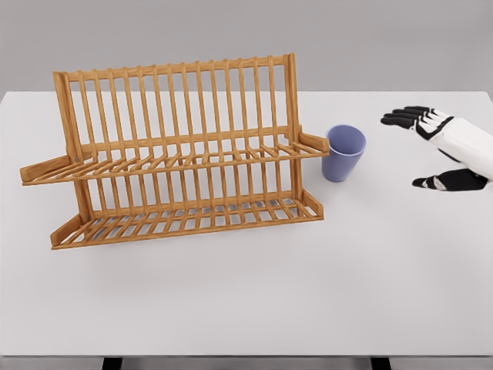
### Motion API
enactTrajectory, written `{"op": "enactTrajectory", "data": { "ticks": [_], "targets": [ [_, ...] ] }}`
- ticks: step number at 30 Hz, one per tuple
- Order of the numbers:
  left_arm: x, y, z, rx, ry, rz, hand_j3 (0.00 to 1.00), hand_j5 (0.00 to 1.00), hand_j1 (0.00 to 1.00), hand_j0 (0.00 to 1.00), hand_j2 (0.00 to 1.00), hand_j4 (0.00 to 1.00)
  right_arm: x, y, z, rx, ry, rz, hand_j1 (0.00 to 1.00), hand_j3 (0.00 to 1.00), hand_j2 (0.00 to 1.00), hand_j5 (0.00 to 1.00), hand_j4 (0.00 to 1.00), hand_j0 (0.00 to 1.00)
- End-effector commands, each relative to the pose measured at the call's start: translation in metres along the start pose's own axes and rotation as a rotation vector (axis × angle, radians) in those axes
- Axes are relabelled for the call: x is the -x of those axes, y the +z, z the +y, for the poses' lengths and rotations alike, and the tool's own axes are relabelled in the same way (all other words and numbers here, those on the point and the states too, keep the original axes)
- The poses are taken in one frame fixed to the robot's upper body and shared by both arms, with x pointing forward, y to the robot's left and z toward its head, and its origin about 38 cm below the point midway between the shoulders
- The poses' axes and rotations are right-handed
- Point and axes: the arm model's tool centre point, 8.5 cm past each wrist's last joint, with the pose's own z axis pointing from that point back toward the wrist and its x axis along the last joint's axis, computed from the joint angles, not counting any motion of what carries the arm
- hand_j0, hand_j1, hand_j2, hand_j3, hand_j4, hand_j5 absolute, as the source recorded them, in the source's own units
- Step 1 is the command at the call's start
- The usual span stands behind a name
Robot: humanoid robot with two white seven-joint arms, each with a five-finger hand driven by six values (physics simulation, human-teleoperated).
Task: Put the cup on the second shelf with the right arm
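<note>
Cup [343, 152]: a lavender-blue cup is standing upright on the surface, mouth facing up, just beside the right end of the rack. Its rim is sitting next to the tip of the upper shelf's right side rail; whether the two are touching cannot be told.

Rack [179, 150]: a wooden two-tier dish rack is standing on the left and middle part of the surface, with a tall slatted back and its long side facing the camera.

Second shelf [173, 160]: the upper slatted tier is running the width of the rack and is carrying nothing.

Lower shelf [189, 220]: the bottom slatted tier is resting close to the surface and is likewise carrying nothing.

Right hand [437, 146]: the hand is coming in from the right edge, level with the cup and well apart from it. Its black fingers [407, 117] are stretching out toward the left, the thumb is spreading below them, and it is gripping nothing.

Right forearm [476, 145]: the white forearm is showing only at the right edge.

Surface [254, 301]: a white tabletop is carrying the rack and the cup.
</note>
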Motion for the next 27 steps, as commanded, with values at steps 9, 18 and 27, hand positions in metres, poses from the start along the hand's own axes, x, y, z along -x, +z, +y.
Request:
{"op": "enactTrajectory", "data": {
  "ticks": [9,18,27],
  "targets": [
    [0.000,0.000,0.000,0.002,-0.001,0.001,1.00,1.00,1.00,1.00,1.00,1.00,0.041,-0.042,-0.018,0.210,-0.510,0.088,1.00,1.00,1.00,1.00,1.00,1.00],
    [0.000,0.000,0.000,0.002,-0.001,0.001,1.00,1.00,1.00,1.00,1.00,1.00,0.075,-0.052,0.037,0.113,-0.723,0.214,1.00,1.00,1.00,1.00,1.00,1.00],
    [0.000,0.000,0.000,-0.001,0.001,0.001,1.00,1.00,1.00,1.00,1.00,1.00,0.074,-0.050,0.035,0.167,-0.806,0.147,1.00,1.00,1.00,1.00,1.00,1.00]
  ]
}}
